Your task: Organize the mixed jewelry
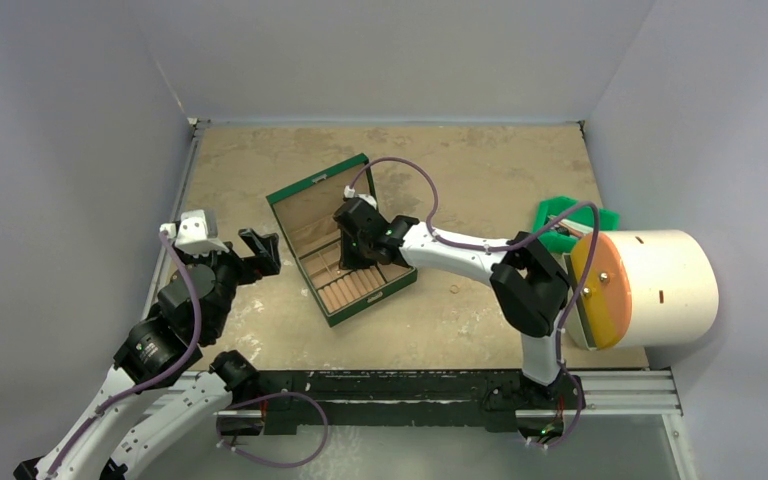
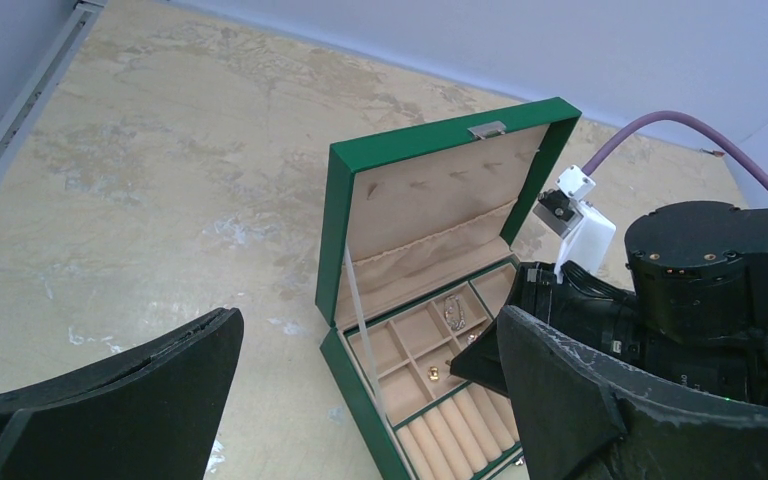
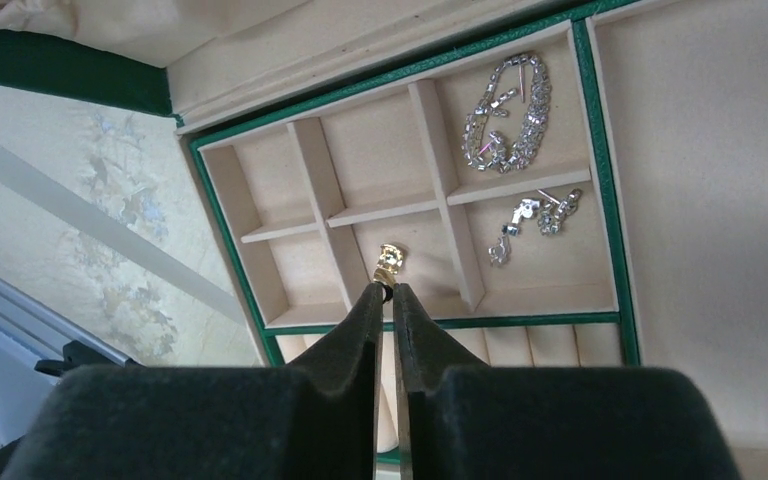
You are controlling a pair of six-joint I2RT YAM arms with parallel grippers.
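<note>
a: where is the jewelry sitting right now?

b: the right claw [image 3: 388,292] is reaching into the green box [image 3: 603,170]. its tips are pressing together on a small metal piece [image 3: 391,258] with a yellowish gleam, at the middle of the right wrist frame. a sparkly chain [image 3: 508,112] is lying in the upper right compartment, and some studs [image 3: 534,218] are resting in the cell just below it.

a: what is worrying you?

b: the grip is catching only the piece's lower end, so i am judging it liable to pivot or slip out. it is also showing just beside a tan divider [image 3: 345,250], so a release here is risking a bounce into the wrong cell.

a: and the other arm?

b: the left claw [image 1: 263,252] is hovering spread apart at the left of the top frame, apart from the box and holding nothing. if the right arm is nudging a box wall, nothing is bracing the box, and it is risking a slide.
</note>
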